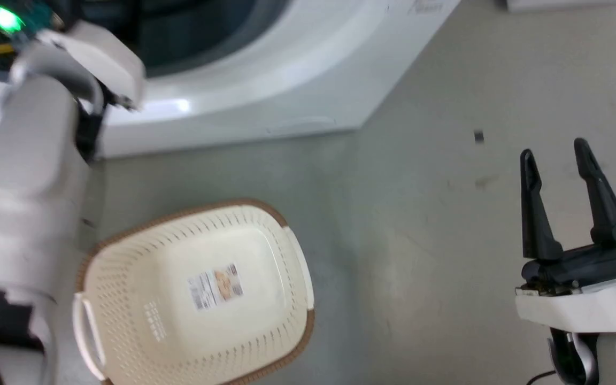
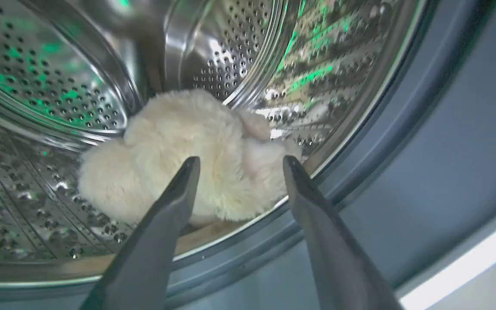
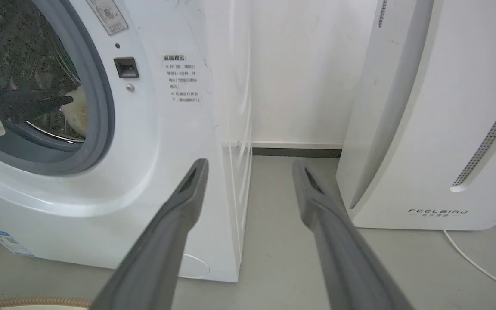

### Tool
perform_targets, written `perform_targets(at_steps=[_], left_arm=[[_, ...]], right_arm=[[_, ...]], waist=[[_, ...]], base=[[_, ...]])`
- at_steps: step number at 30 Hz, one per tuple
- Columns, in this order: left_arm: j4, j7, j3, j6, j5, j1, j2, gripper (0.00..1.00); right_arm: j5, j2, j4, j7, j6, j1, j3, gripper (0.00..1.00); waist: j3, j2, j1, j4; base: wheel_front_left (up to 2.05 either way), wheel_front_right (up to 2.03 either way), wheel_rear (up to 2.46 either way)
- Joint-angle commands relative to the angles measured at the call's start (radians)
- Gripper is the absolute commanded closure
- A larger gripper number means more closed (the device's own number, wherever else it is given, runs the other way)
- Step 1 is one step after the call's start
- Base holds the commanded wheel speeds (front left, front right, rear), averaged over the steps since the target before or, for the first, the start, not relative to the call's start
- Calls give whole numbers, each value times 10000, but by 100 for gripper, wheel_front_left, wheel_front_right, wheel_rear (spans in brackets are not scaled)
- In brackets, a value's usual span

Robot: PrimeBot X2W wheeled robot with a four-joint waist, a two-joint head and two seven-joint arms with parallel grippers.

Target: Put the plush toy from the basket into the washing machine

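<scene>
Left pincer [image 2: 241, 159]: two long dark fingers spread apart with nothing between them, pointing through the porthole into the drum. The tips are close to the toy; I cannot tell whether they touch the fur.
Plush toy [image 2: 187, 142]: a fluffy cream stuffed toy with lumpy rounded parts. It lies low in the shiny perforated steel drum [image 2: 37, 73], just behind the front rim.
Washing machine [image 1: 265, 91]: a large white front-loader with a round grey gasket [image 3: 101, 107] around the open porthole.
Left forearm [image 1: 24, 187]: pale, running up the left edge of the head view toward the machine.
Right pincer [image 1: 553, 148]: dark fingers spread and holding nothing, above the grey floor [image 1: 420, 240], well apart from the machine.
Basket [image 1: 265, 256]: an oval cream perforated plastic basket with a brown rim. It stands on the floor before the machine, with its bottom label sticker [image 1: 215, 286] in plain sight.
Slanted white appliance [image 3: 424, 129]: it stands to the right of the washer, with a strip of floor between them.
</scene>
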Motion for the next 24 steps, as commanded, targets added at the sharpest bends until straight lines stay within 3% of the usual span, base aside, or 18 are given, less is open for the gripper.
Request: perform_targets(at_steps=[1, 16, 24], left_arm=[[-362, -50, 108, 97, -79, 425, -73, 0], [-6262, -54, 1876, 1565, -128, 6972, -860, 0], [-7953, -54, 2324, 2280, 395, 9952, -1452, 0]], right_arm=[[-114, -2, 65, -46, -9, 123, -31, 0], [-408, -2, 523, -46, -9, 1320, -98, 0], [-331, -2, 727, -46, -9, 1868, 32, 0]], waist=[[-1018, 0, 0, 426], [-3932, 0, 0, 1240], [-4677, 0, 0, 1323]], base=[[0, 0, 0], [0, 0, 0], [0, 0, 0]])
